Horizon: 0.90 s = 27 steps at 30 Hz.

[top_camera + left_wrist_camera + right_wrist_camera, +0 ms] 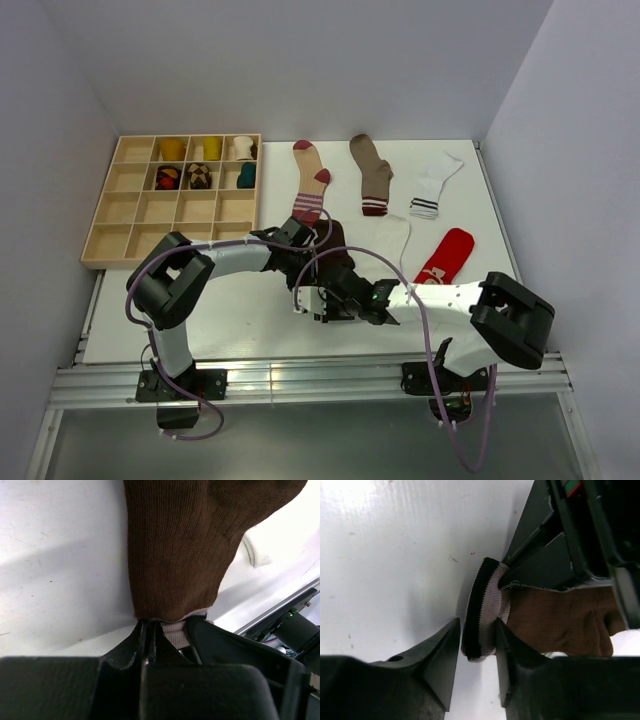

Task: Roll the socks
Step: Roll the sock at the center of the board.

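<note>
A dark brown sock [338, 248] [185, 545] lies stretched on the white table between both arms. My left gripper [318, 282] [165, 624] is shut on it just behind the cuff, a strip of pale fabric [176, 632] showing beside its fingers. In the right wrist view the pale and black striped cuff [482, 610] is folded into a thick roll. My right gripper [340, 300] [476, 630] stands open around that roll: the right finger [502, 645] touches it, the left finger [447, 650] is a sliver apart. The left gripper [512, 580] sits just beyond the cuff.
Other socks lie at the back: a tan one with red toe [312, 185], a brown one [372, 175], a white one with dark stripes [435, 185], a plain white one [393, 235] [252, 555] and a red one [445, 255]. A wooden compartment tray [120, 215] holding rolled socks stands at back left.
</note>
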Each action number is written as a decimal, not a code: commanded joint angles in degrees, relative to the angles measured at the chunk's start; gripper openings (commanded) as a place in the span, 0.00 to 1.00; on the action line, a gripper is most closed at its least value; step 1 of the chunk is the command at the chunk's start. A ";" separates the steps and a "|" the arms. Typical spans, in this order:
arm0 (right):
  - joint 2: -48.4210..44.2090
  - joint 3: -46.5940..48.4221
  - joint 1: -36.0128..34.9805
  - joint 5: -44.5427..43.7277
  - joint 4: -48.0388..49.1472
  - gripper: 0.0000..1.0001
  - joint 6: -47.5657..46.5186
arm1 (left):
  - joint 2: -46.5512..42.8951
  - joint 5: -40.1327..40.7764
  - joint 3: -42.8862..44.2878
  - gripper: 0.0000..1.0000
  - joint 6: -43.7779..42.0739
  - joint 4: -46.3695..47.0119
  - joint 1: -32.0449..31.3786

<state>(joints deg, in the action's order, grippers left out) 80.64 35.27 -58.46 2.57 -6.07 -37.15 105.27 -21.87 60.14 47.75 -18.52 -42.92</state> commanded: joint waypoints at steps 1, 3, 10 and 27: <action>1.53 2.00 -0.52 -2.04 1.94 0.37 -0.12 | 0.81 -0.37 1.74 0.00 -0.73 -1.16 0.38; 2.68 2.61 -0.61 -2.39 1.93 0.30 0.23 | 0.81 -1.07 1.56 0.00 -0.72 -0.99 0.46; 1.11 4.28 0.09 2.69 -3.67 0.11 1.19 | -3.22 -0.63 -1.77 0.15 1.82 3.30 1.08; 13.83 23.52 21.01 40.49 -33.74 0.09 -2.40 | -22.47 16.49 -22.87 0.47 8.86 24.49 2.31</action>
<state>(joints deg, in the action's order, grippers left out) 91.74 54.59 -39.64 34.04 -30.89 -37.52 86.80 -12.10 38.96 57.10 0.30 -40.69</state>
